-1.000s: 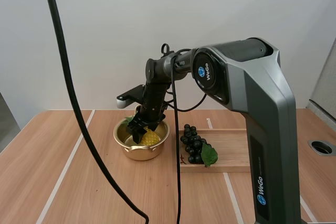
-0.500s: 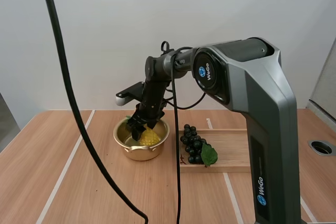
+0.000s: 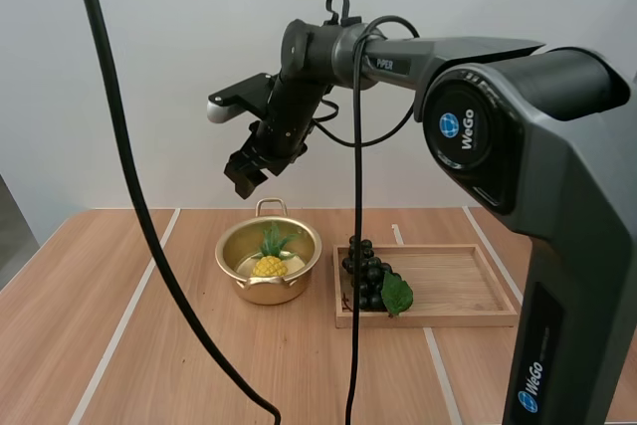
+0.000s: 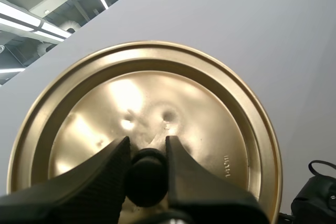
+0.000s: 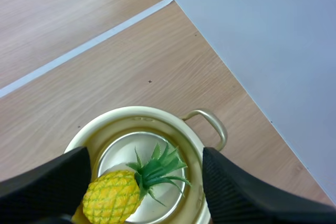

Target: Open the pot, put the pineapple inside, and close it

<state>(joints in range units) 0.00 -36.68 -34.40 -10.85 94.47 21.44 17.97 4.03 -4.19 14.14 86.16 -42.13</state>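
Here, counter (image 3: 149, 345): one, wooden, carrying the tray and the pot.
Tray (image 3: 468, 291): one, wooden, just right of the pot.
Pot (image 3: 267, 291): one, gold, uncovered, with two handles.
Lid (image 4: 210, 129): one, gold, off the pot, held by its black knob (image 4: 146, 177).
Grapes (image 3: 363, 271): one dark bunch with a green leaf, at the tray's left end.
Pineapple (image 3: 269, 266): one, inside the pot.
Left pincer (image 4: 147, 148): clamped on the knob.
Right pincer (image 3: 249, 171): fingers spread wide, empty, high above the pot.
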